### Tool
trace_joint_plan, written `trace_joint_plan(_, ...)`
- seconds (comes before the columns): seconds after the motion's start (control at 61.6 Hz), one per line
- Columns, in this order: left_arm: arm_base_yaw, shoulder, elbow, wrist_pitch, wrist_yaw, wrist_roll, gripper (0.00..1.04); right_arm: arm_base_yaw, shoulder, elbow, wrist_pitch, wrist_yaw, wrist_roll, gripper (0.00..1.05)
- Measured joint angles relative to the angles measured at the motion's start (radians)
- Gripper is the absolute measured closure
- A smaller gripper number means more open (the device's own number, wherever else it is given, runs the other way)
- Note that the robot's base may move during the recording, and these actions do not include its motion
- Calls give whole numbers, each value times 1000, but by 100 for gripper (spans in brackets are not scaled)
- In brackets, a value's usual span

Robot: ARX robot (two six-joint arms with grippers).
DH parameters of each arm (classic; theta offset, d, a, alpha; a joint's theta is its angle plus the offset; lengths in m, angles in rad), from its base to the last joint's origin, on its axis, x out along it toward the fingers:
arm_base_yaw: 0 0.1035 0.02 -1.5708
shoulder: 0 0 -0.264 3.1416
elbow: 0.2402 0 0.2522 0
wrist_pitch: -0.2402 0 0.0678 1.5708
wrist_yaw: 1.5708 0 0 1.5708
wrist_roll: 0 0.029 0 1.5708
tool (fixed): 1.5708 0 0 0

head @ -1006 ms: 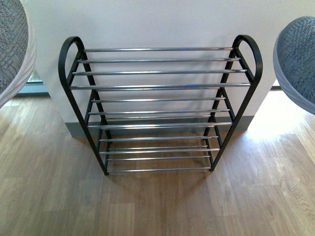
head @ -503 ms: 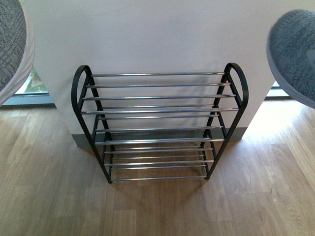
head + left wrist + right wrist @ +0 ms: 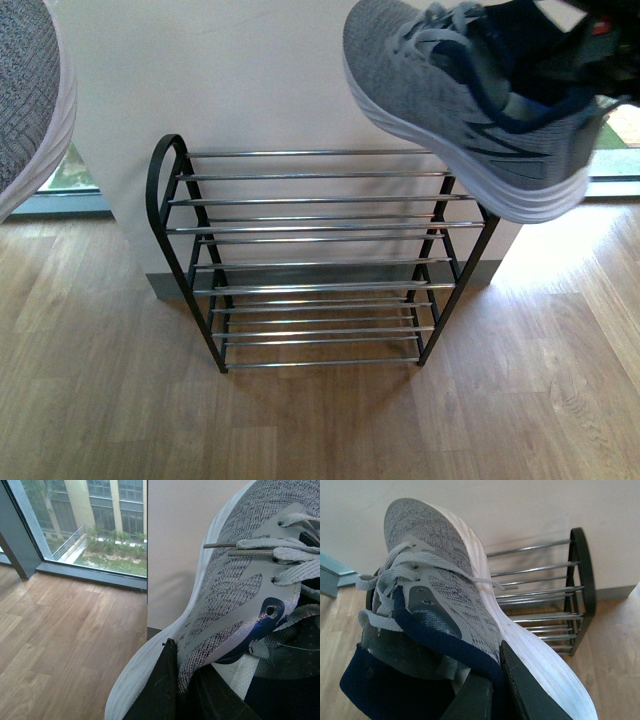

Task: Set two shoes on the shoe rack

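Front view — right gripper (image 3: 497, 682) clamps shoe (image 3: 450, 110) overlapping rack (image 3: 310, 201); left gripper (image 3: 182, 685) clamps left shoe (image 3: 25, 90).

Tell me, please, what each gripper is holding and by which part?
The left gripper clamps one shoe by its side wall at the opening; the right gripper clamps the other shoe likewise.

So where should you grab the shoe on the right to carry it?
By the navy collar beside the opening of the right shoe, coming in from its open top: that thin edge fits between the jaws, one inside, one outside, as it's pinched now.
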State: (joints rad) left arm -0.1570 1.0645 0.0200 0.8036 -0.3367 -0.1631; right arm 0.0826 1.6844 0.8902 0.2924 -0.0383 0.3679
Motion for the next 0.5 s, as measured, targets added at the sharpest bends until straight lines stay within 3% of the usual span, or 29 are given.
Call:
trace_joint_plan(0.227, 0, 0, 0, 0, 0, 0, 103, 3, 379, 328, -71, 155, 106, 103)
trace_joint_plan(0.503, 0, 0, 0, 0, 0, 0, 103, -39, 634, 634, -216, 184, 180, 103)
